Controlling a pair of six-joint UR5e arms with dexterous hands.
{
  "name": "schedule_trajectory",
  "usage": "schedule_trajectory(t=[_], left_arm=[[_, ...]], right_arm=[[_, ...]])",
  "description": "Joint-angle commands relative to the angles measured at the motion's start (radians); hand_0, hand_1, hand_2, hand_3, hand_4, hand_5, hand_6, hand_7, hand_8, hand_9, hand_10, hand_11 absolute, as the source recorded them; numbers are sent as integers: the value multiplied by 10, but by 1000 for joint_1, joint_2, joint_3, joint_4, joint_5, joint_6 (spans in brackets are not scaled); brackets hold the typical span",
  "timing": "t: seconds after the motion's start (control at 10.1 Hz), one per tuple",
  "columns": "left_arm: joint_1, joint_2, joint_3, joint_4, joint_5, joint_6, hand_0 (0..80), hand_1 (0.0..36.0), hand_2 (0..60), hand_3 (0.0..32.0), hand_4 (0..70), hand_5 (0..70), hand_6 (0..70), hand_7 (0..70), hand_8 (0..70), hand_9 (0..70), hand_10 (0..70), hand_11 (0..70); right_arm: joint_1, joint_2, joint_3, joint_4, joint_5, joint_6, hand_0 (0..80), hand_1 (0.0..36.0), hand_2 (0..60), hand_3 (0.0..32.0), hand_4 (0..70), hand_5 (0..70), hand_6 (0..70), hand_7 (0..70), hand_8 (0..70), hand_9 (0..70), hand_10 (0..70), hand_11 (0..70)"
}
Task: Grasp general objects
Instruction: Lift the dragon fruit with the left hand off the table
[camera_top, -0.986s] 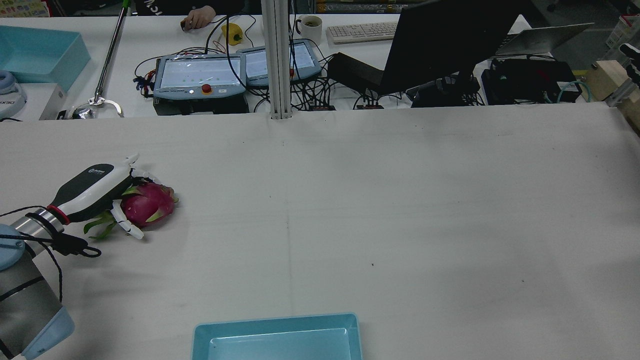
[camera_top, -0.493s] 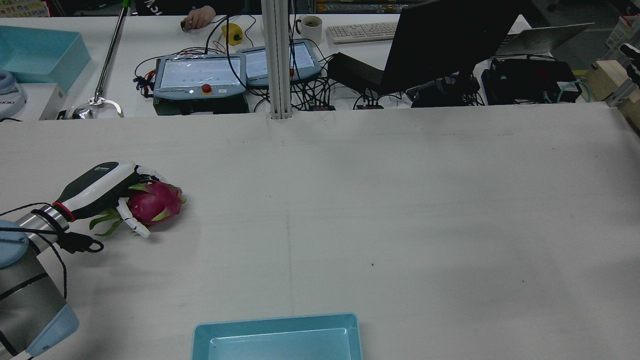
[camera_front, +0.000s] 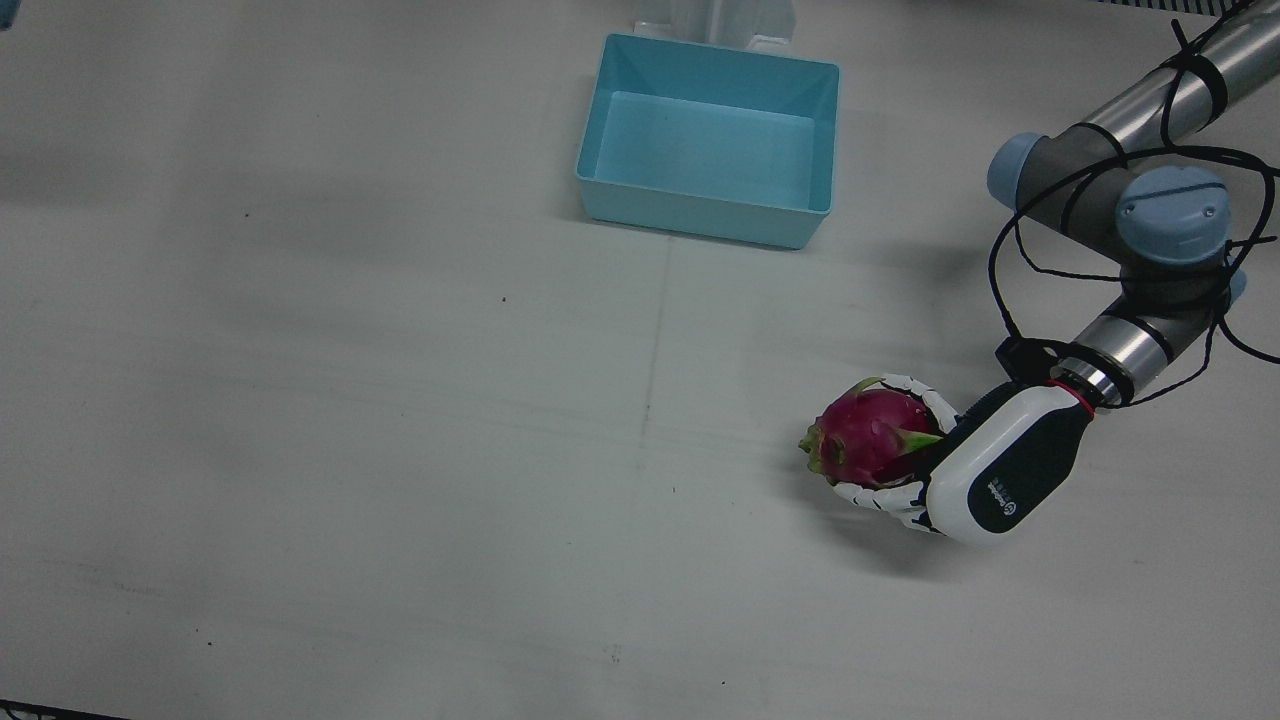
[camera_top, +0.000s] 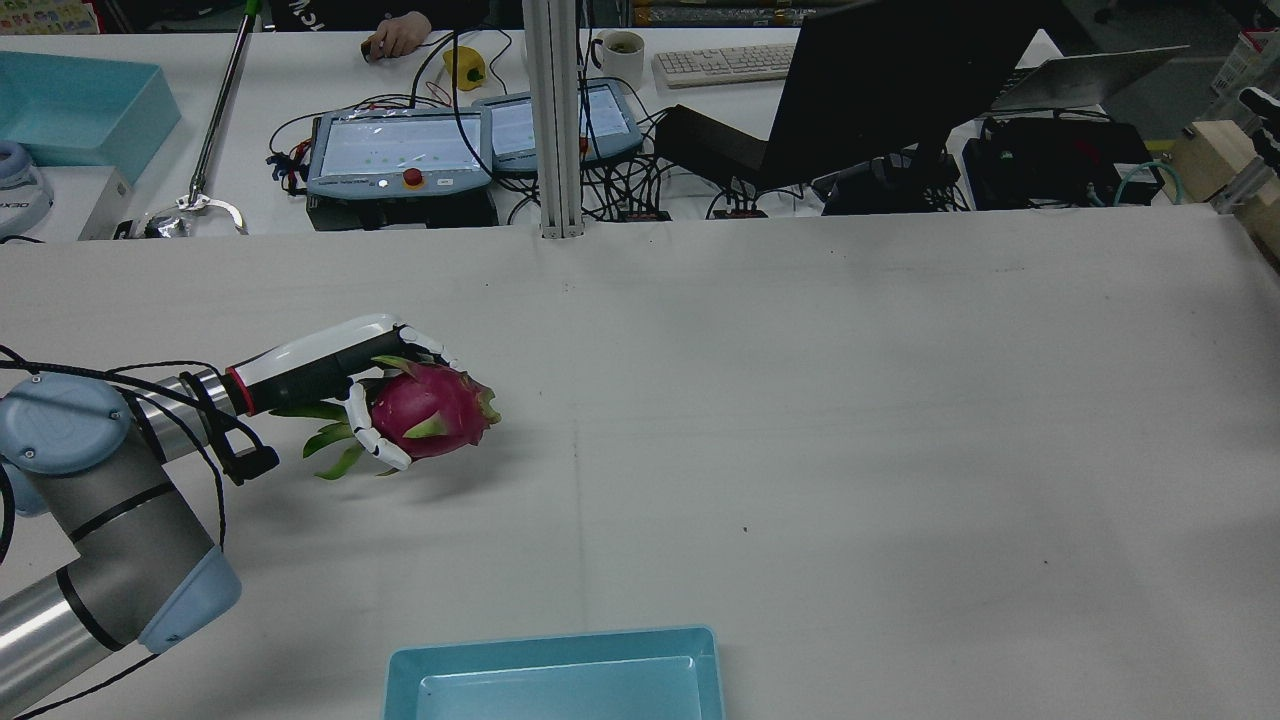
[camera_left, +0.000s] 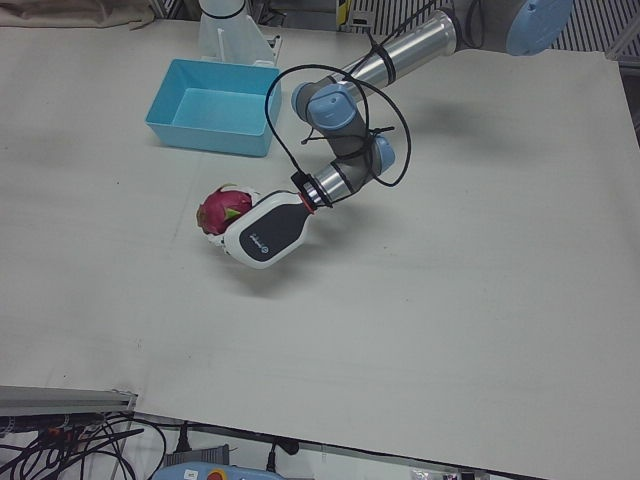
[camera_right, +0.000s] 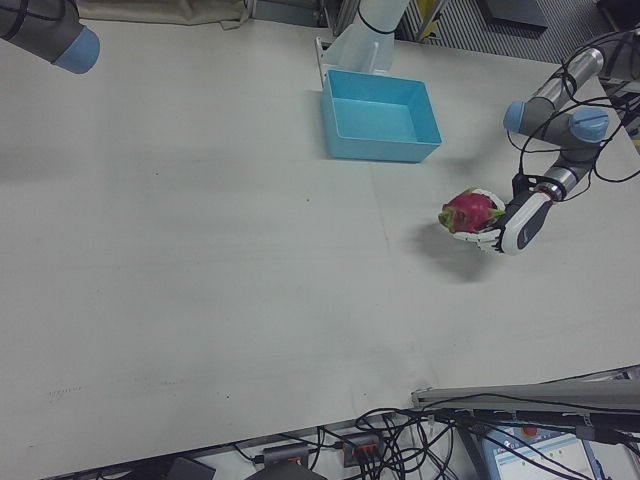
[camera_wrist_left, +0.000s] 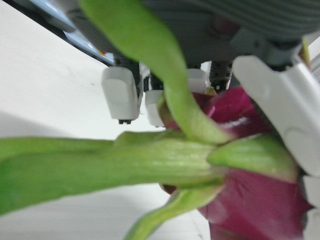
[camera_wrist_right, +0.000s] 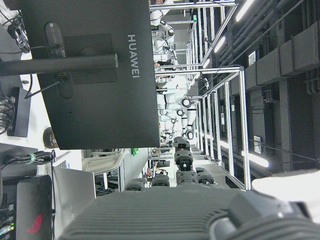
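One dragon fruit (camera_top: 428, 410). One light blue bin (camera_front: 812, 85) on the white table (camera_front: 350, 420). One robot hand (camera_front: 985, 470) in sight over the table, the left. Beyond the table: two touchscreen pendants (camera_top: 400, 152), one keyboard (camera_top: 722, 63), one mug (camera_top: 622, 55), one dark monitor (camera_top: 890, 80).

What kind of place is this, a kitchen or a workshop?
Likely a robotics lab: a robot hand holds a dragon fruit over a bare white table, with control tablets and cables behind.
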Motion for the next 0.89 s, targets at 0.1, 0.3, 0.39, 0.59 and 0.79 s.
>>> schedule_trajectory(t=[0.1, 0.3, 0.39, 0.59, 0.79], left_arm=[[5, -84, -32, -18, 215, -138, 515, 73, 366, 0, 700, 700, 700, 700, 700, 700, 700, 700], [7, -73, -89, -9, 266, -145, 514, 69, 341, 0, 700, 700, 700, 700, 700, 700, 700, 700], [8, -70, -106, -4, 280, -145, 514, 69, 334, 0, 700, 700, 700, 700, 700, 700, 700, 700], [21, -70, -123, -3, 320, -145, 515, 62, 293, 0, 700, 700, 700, 700, 700, 700, 700, 700], [89, -58, -126, -24, 354, -145, 514, 56, 281, 0, 700, 700, 700, 700, 700, 700, 700, 700]], right_arm=[[0, 0, 0, 0, 0, 0, 0, 0, 0, 0, 0, 0, 0, 0, 0, 0, 0, 0], [0, 0, 0, 0, 0, 0, 0, 0, 0, 0, 0, 0, 0, 0, 0, 0, 0, 0], [0, 0, 0, 0, 0, 0, 0, 0, 0, 0, 0, 0, 0, 0, 0, 0, 0, 0], [0, 0, 0, 0, 0, 0, 0, 0, 0, 0, 0, 0, 0, 0, 0, 0, 0, 0], [0, 0, 0, 0, 0, 0, 0, 0, 0, 0, 0, 0, 0, 0, 0, 0, 0, 0]])
